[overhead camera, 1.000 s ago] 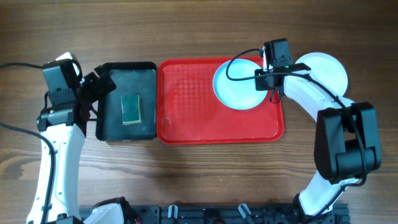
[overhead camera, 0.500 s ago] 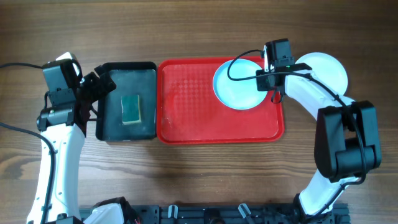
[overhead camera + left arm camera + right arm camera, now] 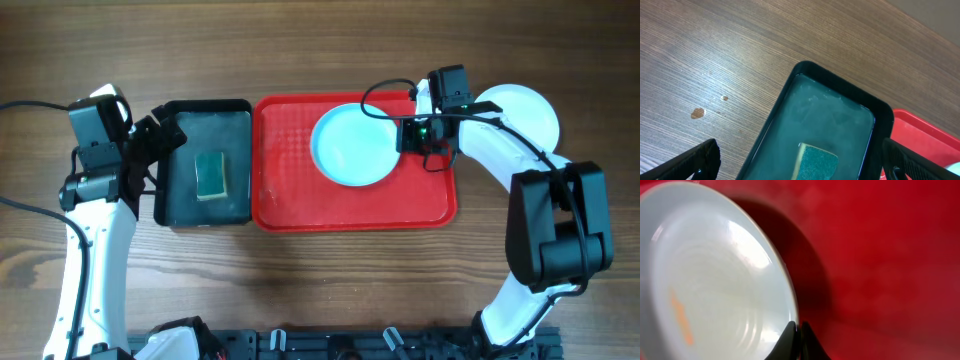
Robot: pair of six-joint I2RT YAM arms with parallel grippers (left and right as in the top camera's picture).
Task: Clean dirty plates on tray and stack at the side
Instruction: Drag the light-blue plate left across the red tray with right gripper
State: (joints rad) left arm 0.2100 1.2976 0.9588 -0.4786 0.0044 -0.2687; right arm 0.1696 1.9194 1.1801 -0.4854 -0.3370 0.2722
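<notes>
Two plates are seen from overhead. One pale aqua-blue round plate (image 3: 350, 147) is set on the large red rectangular plastic tray (image 3: 300, 205), just toward 12 o'clock of the tray's middle. Its rim at 3 o'clock is clamped by the right gripper (image 3: 402, 135), whose fingers are pressed together on the thin edge (seen close up from the right wrist, where an orange smear (image 3: 680, 317) is carried on the plate's face). The white round plate (image 3: 525, 108) is laid on the wooden table (image 3: 300, 40) off the tray's 2 o'clock corner, partly hidden by the right arm. At the tray's 9 o'clock a black rectangular basin (image 3: 190, 135) is placed, touching it, with a green sponge (image 3: 211, 176) toward 5 o'clock of its floor. The left gripper (image 3: 160, 155) is held over the basin's 9 o'clock wall, fingers spread wide apart and nothing between them.
</notes>
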